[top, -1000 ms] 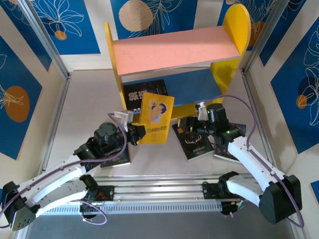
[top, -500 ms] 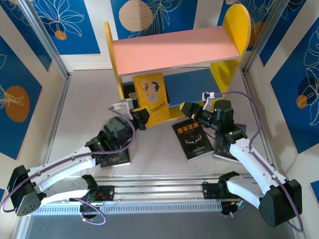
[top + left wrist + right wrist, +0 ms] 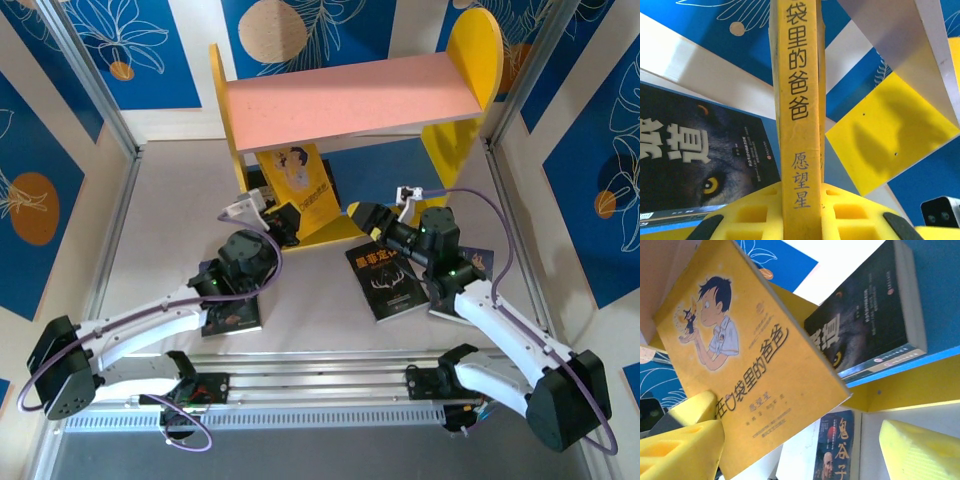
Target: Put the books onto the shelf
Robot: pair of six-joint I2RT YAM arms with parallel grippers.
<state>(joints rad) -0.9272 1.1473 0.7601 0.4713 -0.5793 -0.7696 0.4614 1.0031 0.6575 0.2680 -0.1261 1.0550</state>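
Observation:
The shelf (image 3: pixel 350 100) stands at the back with a pink upper board and a blue lower board (image 3: pixel 392 168). My left gripper (image 3: pixel 283 222) is shut on the spine of the yellow book (image 3: pixel 300 182), holding it nearly upright on the lower level; its spine (image 3: pixel 799 115) runs up between my fingers. The black wolf book (image 3: pixel 695 155) lies flat on the blue board behind it (image 3: pixel 865 325). My right gripper (image 3: pixel 365 213) is open just right of the yellow book (image 3: pixel 740 365). The black antlers book (image 3: pixel 385 282) lies flat on the table.
A dark portrait book (image 3: pixel 232 318) lies under the left arm, another (image 3: pixel 470 265) under the right arm, and one (image 3: pixel 835 450) shows in the right wrist view. The shelf's rounded yellow side (image 3: pixel 470 70) rises at the right. Blue patterned walls (image 3: pixel 30 180) enclose the table.
The left gripper has carried the yellow book toward the shelf and stood it up under the pink board. The right gripper has opened wider and shifted left toward the book.

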